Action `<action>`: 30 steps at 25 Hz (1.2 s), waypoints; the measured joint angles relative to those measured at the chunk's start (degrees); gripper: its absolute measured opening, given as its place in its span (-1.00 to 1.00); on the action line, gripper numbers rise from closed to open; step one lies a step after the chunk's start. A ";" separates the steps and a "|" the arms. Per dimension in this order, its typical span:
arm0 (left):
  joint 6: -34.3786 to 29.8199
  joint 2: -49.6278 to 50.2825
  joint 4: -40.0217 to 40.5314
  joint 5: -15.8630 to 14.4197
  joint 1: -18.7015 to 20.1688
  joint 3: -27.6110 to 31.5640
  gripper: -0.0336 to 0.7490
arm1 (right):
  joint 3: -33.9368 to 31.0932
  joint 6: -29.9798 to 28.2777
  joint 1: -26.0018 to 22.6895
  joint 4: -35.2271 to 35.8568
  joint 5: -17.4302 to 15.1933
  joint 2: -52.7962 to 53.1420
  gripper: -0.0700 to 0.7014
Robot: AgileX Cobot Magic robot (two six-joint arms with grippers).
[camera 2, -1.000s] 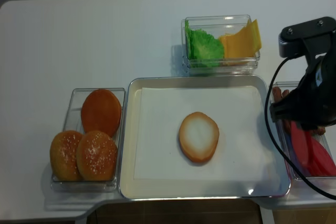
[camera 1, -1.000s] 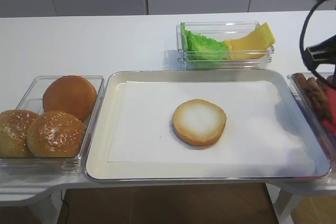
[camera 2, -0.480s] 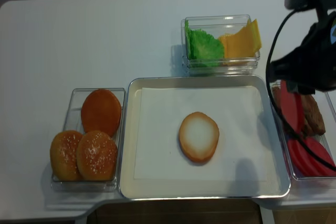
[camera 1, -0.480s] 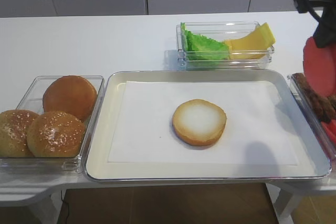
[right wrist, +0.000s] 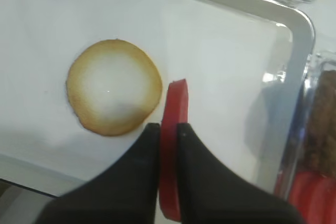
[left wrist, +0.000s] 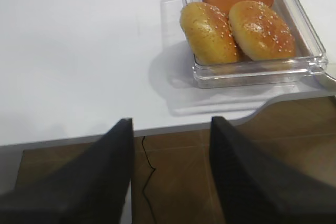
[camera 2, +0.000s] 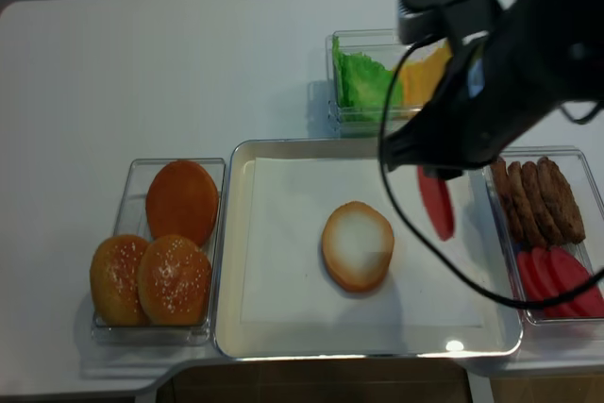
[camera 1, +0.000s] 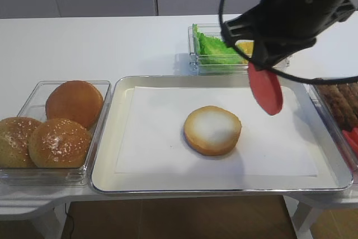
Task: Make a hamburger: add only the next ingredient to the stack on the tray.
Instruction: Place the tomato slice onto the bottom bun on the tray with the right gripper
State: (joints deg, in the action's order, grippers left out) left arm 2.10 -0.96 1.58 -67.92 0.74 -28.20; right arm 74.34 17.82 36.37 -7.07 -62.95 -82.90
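Since the earlier views, the right arm has swung in from the far right edge and carried the tomato slice [camera 1: 265, 89] from above the side box to over the tray [camera 1: 112, 138].

Going left to right: the left pincer [left wrist: 170, 171] hangs off the worktop's [camera 1: 84, 43] front edge, jaws apart and holding nothing, parked clear of the work. Next to it the clear box of domed buns [camera 1: 59, 141] sits at the tray's left side, within easy reach for the closing layer. The bun half [camera 1: 212, 130] lies cut face up near the middle of the paper-lined tray, ready to take a layer. Just right of it, and still in the air, the tomato slice hangs on edge, pinched by its upper rim in the closed right pincer [right wrist: 168, 129]; held that way it likely needs tipping flat before release. Behind are lettuce [camera 1: 215, 48] and cheese [camera 2: 425, 77], and at far right the brown patties [camera 2: 533, 200] with spare slices [camera 2: 557, 276].
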 joint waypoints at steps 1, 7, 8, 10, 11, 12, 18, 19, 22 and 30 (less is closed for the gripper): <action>0.00 0.00 0.00 0.00 0.00 0.00 -0.02 | 0.25 0.13 0.92 -0.31 0.46 -1.14 -0.67; 0.00 0.00 0.00 0.00 0.00 0.00 -0.02 | 3.40 1.04 4.56 -4.64 2.27 -8.70 -0.67; 0.00 0.00 0.00 0.00 0.00 0.00 -0.02 | 3.66 1.04 4.69 -5.04 2.53 -9.63 -0.67; 0.00 0.00 0.00 0.00 0.00 0.00 -0.02 | 3.89 1.17 4.95 -5.68 2.64 -11.08 -0.67; 0.00 0.00 0.00 0.00 0.00 0.00 -0.02 | 3.89 1.17 5.04 -5.97 2.64 -11.59 -0.67; 0.00 0.00 0.00 0.00 0.00 0.00 -0.02 | 3.91 1.17 5.04 -6.07 2.64 -12.12 -0.67; 0.00 0.00 0.00 0.00 0.00 0.00 -0.02 | 4.09 1.17 5.04 -7.10 3.30 -14.15 -0.67; 0.00 0.00 0.00 0.00 0.00 0.00 -0.02 | 4.09 1.17 5.04 -7.10 3.40 -14.39 -0.67; 0.00 0.00 0.00 0.00 0.00 0.00 -0.02 | 4.09 1.17 5.04 -7.10 3.80 -15.05 -0.67; 0.00 0.00 0.00 0.00 0.00 0.00 -0.02 | 4.09 1.17 5.08 -6.88 4.29 -15.17 -0.67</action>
State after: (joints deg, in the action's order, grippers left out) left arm 2.10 -0.96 1.58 -67.92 0.74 -28.20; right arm 78.43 18.99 41.45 -13.94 -58.66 -98.07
